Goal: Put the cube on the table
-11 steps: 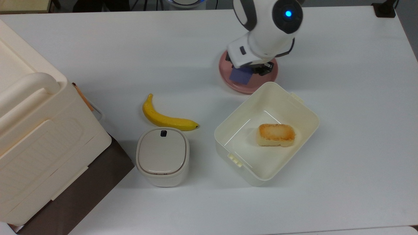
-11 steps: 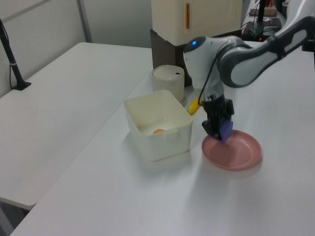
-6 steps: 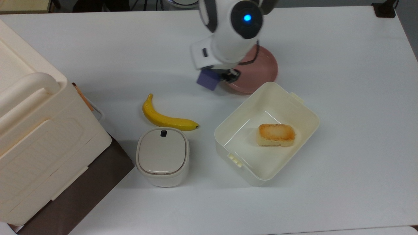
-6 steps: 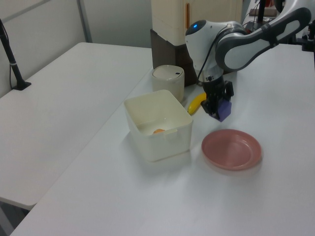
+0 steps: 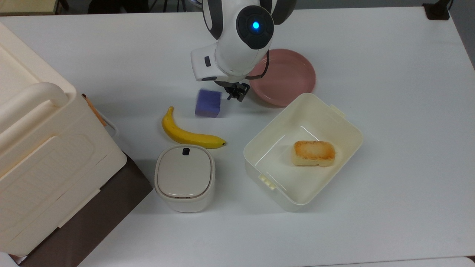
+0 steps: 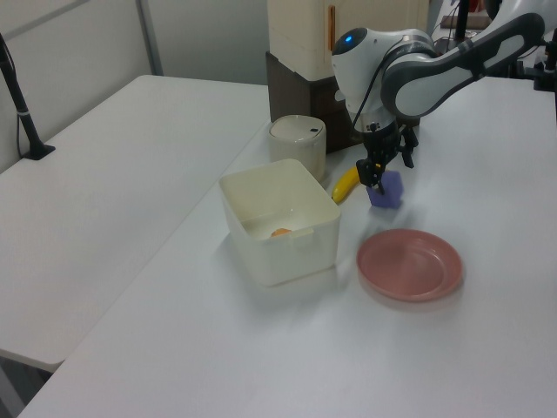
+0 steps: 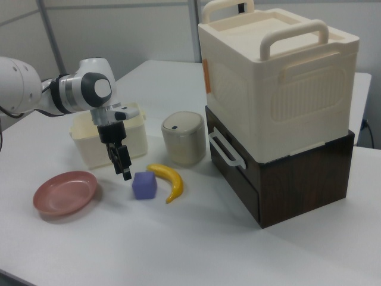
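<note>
A blue-purple cube (image 7: 144,185) sits on the white surface (image 7: 196,238), between banana (image 7: 168,179) and pink plate (image 7: 65,192). The end effector (image 7: 122,162) hangs beside it, released; the placing looks done.

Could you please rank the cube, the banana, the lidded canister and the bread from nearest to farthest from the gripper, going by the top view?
From the gripper:
1. Cube, just to the top view's left.
2. Banana, lower left.
3. Bread, in the bin, lower right.
4. Lidded canister, below the banana.
</note>
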Robot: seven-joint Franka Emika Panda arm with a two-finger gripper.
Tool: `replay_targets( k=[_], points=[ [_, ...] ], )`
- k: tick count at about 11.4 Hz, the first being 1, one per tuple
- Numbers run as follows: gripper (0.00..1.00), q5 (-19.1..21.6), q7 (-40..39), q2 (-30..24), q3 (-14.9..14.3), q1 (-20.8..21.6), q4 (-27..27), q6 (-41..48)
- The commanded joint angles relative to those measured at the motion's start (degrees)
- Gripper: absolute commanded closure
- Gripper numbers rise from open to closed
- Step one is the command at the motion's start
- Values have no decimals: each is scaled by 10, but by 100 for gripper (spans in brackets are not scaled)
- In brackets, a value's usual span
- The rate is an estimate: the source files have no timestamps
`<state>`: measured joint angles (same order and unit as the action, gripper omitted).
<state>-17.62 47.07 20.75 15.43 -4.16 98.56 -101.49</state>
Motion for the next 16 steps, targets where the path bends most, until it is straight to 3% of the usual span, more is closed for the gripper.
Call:
replay_targets(
  k=[1, 3, 6, 8, 11, 12, 14, 16],
  points=[
    [0, -12, 14, -10, -5, 6, 3, 13],
    [0, -10, 9, -21, -6, 0, -2, 13],
    [0, 12, -65, -84, -14, -17, -12, 13],
    [0, 56, -109, -140, -48, -19, -34, 16],
    [0, 63, -151, -208, -81, -11, -65, 49],
    [0, 65, -151, -234, -100, 0, -65, 49],
    [0, 93, -173, -259, -168, 32, -65, 68],
    [0, 130, -257, -256, -217, 33, -64, 81]
  ],
)
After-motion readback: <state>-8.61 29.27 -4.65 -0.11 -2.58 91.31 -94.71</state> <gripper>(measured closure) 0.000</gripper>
